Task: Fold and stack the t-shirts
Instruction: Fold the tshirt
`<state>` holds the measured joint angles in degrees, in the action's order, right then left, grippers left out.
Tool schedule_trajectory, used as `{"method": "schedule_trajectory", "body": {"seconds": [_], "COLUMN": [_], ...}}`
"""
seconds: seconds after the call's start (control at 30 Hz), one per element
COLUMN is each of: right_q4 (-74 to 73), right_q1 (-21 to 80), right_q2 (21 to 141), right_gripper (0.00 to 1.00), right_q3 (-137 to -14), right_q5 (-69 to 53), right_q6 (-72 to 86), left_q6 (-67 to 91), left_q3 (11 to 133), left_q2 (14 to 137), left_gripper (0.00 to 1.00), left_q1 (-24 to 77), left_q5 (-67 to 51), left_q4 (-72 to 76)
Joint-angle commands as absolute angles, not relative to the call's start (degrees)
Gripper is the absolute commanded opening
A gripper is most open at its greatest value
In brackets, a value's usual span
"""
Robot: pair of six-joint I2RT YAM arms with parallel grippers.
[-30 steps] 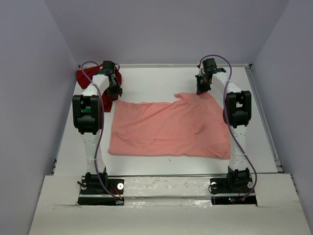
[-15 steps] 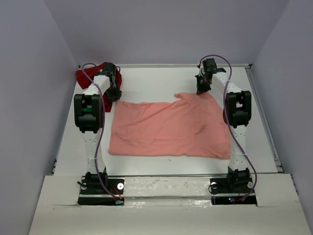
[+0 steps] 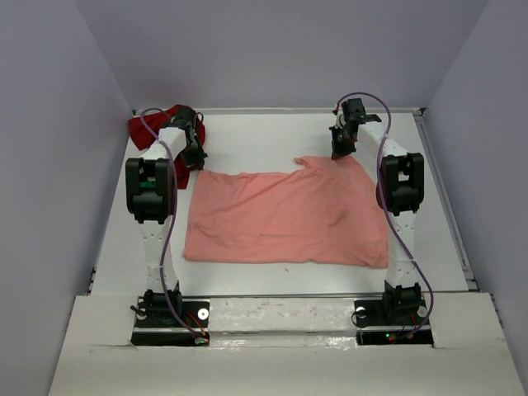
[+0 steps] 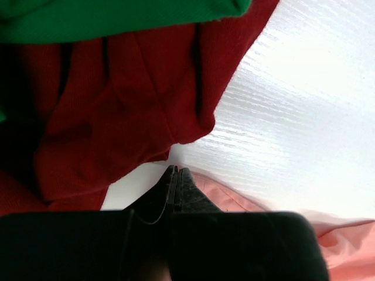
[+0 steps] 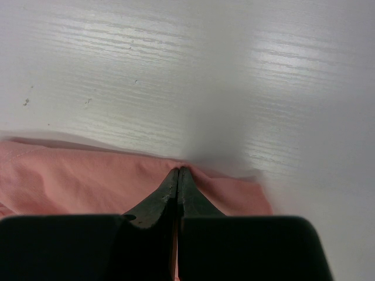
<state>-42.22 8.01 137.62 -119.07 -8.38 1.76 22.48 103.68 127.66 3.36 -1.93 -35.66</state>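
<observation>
Clerk: Item one: large salmon-pink cloth t-shirt point(image 3: 289, 219), spread flat in the middle of white table point(image 3: 264, 136).
Checker: Holders?
Clerk: Far-right edge puckered, pinched by right hand point(image 5: 177, 171), fingers pressed together. Far-left corner met by left hand point(image 4: 177, 172), fingers together; whether cloth is caught, cannot tell.
Checker: Other stock?
Clerk: Item two: crumpled dark red cloth t-shirt point(image 4: 117, 117), far-left table corner, just beside left hand. Item three: bright green cloth t-shirt point(image 4: 117, 14), overlapping it.

White wood-grain surface point(image 3: 264, 136), glossy. Plain lavender-grey walls point(image 3: 272, 49) stood on three sides. Metal rail point(image 3: 446, 198) ran along surface's right edge. White ledge point(image 3: 280, 351) lay along near side.
</observation>
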Motion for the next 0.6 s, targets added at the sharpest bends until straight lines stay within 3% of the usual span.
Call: {"method": "schedule_trajectory", "body": {"seconds": [0.0, 0.57], "right_q4": [-42.8, -39.6], "right_q1": [8.6, 10.2], "right_q2": [134.7, 121.6], "right_gripper": [0.00, 0.00], "right_q3": [-118.8, -107.7], "right_q5": [-8.1, 7.4], "right_q6": [2.0, 7.0], "left_q6": [22.5, 25.0], "left_q3": [104.1, 97.2], "left_q2": [125.8, 112.9], "left_gripper": [0.00, 0.00], "left_q1": [3.3, 6.8], "left_q5": [-2.8, 7.6], "left_q4": [-35.7, -37.1]}}
